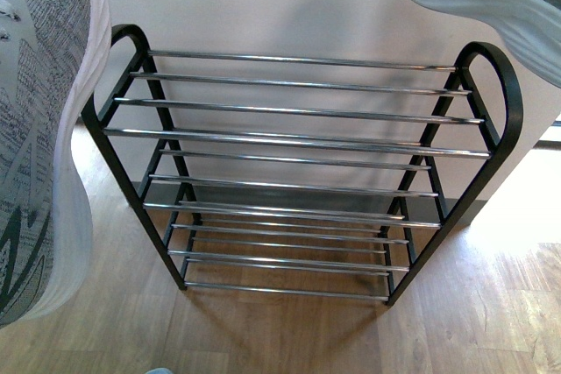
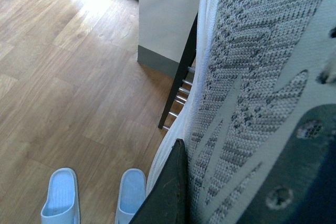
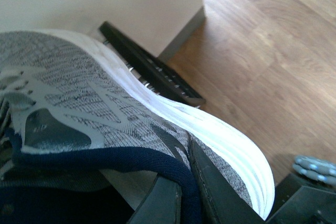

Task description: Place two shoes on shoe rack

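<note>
The shoe rack (image 1: 302,137) stands on the wood floor (image 1: 491,304), its back against a pale wall (image 1: 289,6). Black arched frames close its two ends, and tiers of shiny rods run between them.

Both sneakers are up in the air, clear of the rack. The left sneaker (image 1: 35,129) fills the left edge of the front view. It is turned steeply, with its grey knit side towards the camera and its white sole facing the rack. The right sneaker (image 1: 500,6) shows only as a corner of grey knit and ribbed white sole at the top right, above the rack's right frame.

From the left wrist, one of the left fingers (image 2: 170,195) lies flat against the left sneaker beside its white sole. The other finger is hidden behind the shoe, but the fingers are closed on it and carry it. Below, a pair of pale blue slippers (image 2: 60,198) sits side by side on the floor, near the foot of the rack.

From the right wrist, the right fingers (image 3: 165,203) pinch the right sneaker at its heel, one inside the navy collar and one outside against the knit. The rack's black frame lies just beyond the sole.
</note>
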Action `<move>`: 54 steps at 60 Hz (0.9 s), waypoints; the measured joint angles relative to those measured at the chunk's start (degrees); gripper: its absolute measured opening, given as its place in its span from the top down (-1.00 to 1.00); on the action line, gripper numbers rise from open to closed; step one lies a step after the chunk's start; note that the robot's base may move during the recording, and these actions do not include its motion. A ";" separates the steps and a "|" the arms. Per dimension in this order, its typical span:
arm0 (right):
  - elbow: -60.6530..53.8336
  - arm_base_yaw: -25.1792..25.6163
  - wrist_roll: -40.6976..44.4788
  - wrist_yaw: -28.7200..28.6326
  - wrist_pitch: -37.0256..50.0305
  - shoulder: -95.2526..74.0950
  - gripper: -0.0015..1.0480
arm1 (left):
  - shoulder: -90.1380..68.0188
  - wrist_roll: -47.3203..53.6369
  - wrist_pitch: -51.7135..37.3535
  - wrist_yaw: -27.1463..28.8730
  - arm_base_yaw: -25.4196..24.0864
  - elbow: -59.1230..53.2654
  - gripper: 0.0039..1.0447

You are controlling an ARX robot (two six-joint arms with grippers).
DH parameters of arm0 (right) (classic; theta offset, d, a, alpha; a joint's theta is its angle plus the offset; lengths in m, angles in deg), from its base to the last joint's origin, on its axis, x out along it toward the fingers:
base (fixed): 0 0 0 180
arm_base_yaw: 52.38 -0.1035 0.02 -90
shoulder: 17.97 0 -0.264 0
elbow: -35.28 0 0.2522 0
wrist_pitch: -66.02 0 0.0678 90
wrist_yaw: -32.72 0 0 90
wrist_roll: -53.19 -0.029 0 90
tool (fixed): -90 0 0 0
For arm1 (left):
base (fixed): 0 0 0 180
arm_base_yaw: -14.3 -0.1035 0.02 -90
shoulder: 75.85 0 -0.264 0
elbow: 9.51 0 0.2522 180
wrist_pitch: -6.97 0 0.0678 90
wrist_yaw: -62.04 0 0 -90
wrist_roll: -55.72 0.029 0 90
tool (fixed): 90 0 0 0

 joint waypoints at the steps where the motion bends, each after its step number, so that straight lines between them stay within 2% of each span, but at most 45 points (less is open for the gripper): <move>1: 0.09 -0.11 -0.48 0.07 -0.33 0.00 0.97 | 0.00 0.00 0.00 -0.02 0.00 0.00 0.97; 9: 1.75 -5.60 -7.19 0.20 -3.96 -0.57 0.97 | 0.00 0.02 0.00 -0.02 0.00 0.00 0.97; 22: 3.67 -13.00 -13.07 0.33 -5.95 -4.63 0.97 | 0.00 0.02 0.00 -0.02 0.00 0.00 0.97; 39: 6.84 -13.92 -15.85 6.25 -6.91 -10.43 0.97 | 0.00 0.02 0.00 -0.04 0.00 0.00 0.97; 54: 12.92 -12.44 -15.89 7.21 -7.78 -17.75 0.97 | 0.00 0.00 0.00 -0.02 0.00 0.00 0.97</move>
